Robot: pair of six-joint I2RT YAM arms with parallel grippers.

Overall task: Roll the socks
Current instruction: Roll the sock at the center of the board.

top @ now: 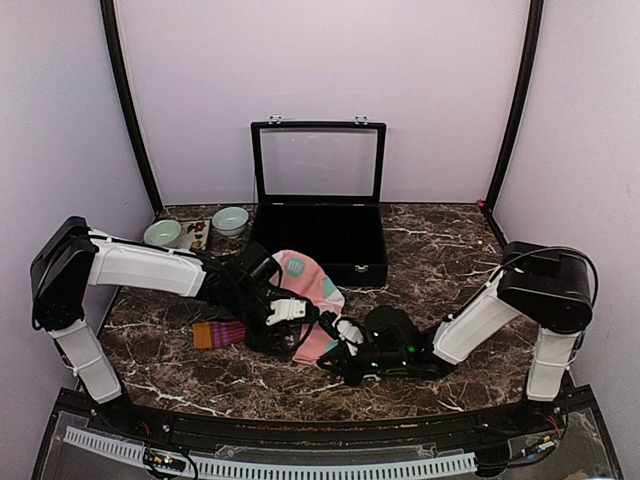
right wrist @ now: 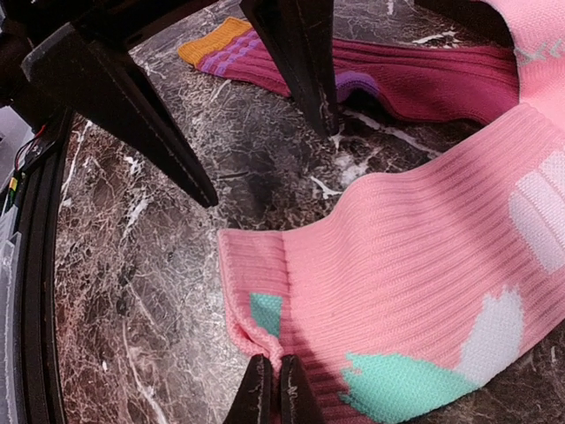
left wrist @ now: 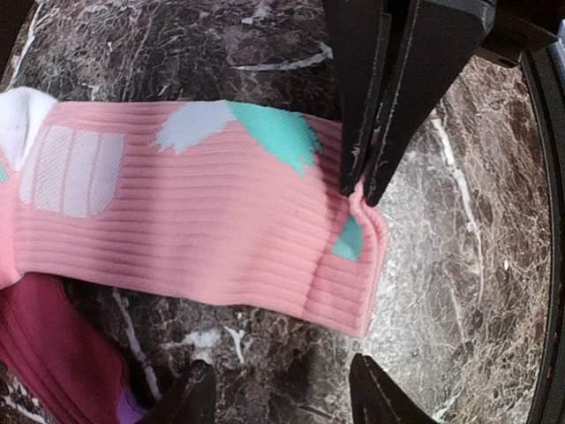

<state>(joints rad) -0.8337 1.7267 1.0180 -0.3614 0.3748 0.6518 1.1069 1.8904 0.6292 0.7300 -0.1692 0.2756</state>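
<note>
The maroon sock point(top: 218, 333) is laid flat on the surface point(top: 440, 270), left of centre, with its orange cuff at the left end. The left fingers point(left wrist: 378, 399) are held apart over bare marble just beside the pink sock point(left wrist: 194, 221); nothing is gripped. The pink sock is spread at centre, partly overlapping the maroon sock. Its cuff corner is pinched by the closed right fingers point(right wrist: 258, 396).

Risk: only a thin fold of cuff is caught, so it may be pulled free under tension. A lopsided roll may result from the unaligned socks.

The pinch is shown only in the wrist views. The overall layout is given only by the top view.
</note>
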